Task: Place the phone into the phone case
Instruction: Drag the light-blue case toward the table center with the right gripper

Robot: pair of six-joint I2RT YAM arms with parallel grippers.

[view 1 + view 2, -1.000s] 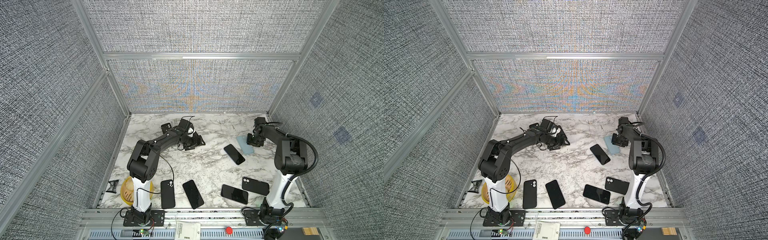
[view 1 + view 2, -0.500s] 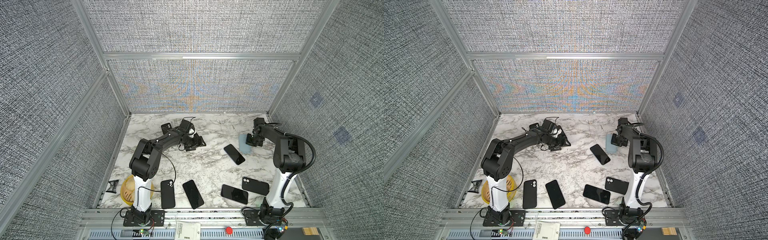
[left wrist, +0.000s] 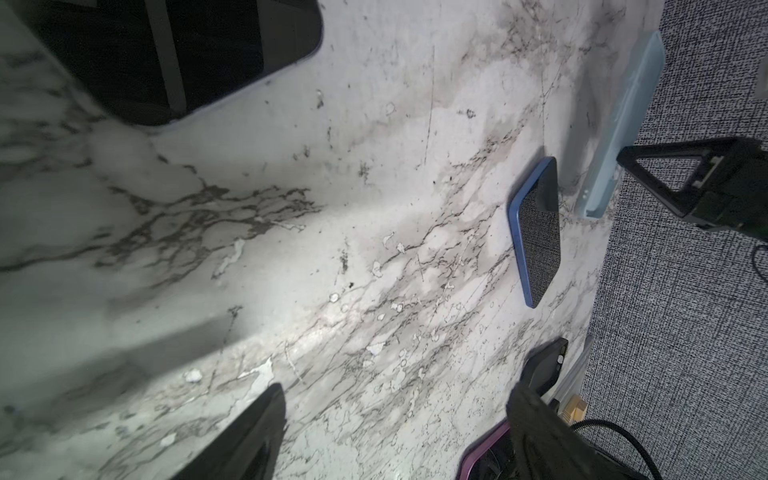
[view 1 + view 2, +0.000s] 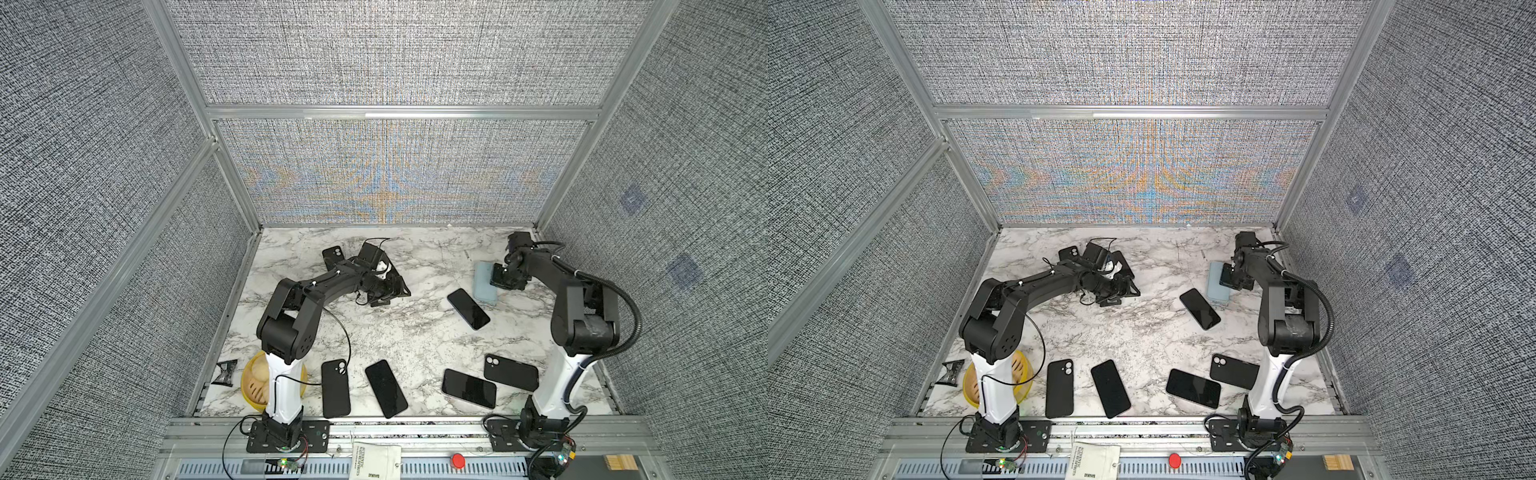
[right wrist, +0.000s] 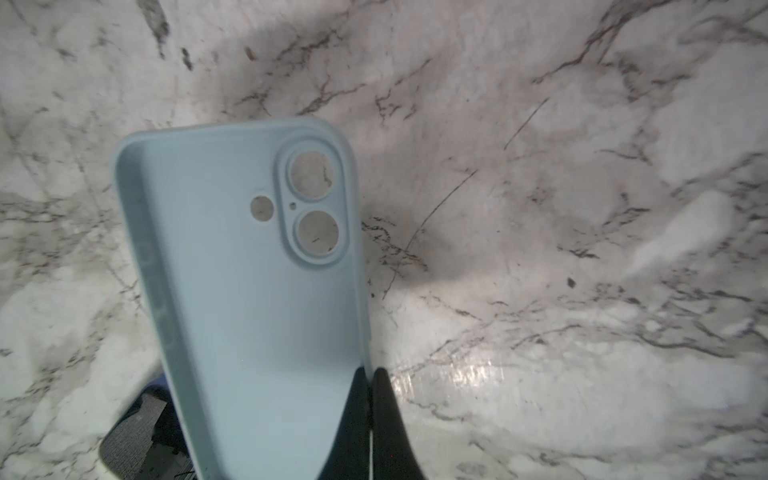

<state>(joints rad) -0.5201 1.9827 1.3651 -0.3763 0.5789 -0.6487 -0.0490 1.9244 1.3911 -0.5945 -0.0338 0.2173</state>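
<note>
Pinches one long side wall of the light-blue phone case [image 5: 249, 291] in the right gripper [image 5: 370, 376], jaws closed on that wall, open side up with camera cut-outs showing, at the far right of the marble table [image 4: 415, 336]; cannot tell whether lifted off the marble. Has the blue-rimmed phone [image 4: 468, 308] screen up just beside the case's near end, toward the middle. Holds the left gripper [image 3: 415, 365] wide open and empty, low over bare marble at the far middle, well apart from the case, with a dark phone [image 3: 187, 54] close by. Shows along the front edge a front-left black case [image 4: 335, 388], front-left phone [image 4: 385, 388], front-right phone [image 4: 468, 388] and front-right black case [image 4: 510, 372], well apart from the light-blue case. Shows a yellow bowl [image 4: 253, 386] by the left arm's base, and on the front rail a red button [image 4: 457, 460] and a white tag [image 4: 376, 461], print too small to read.
</note>
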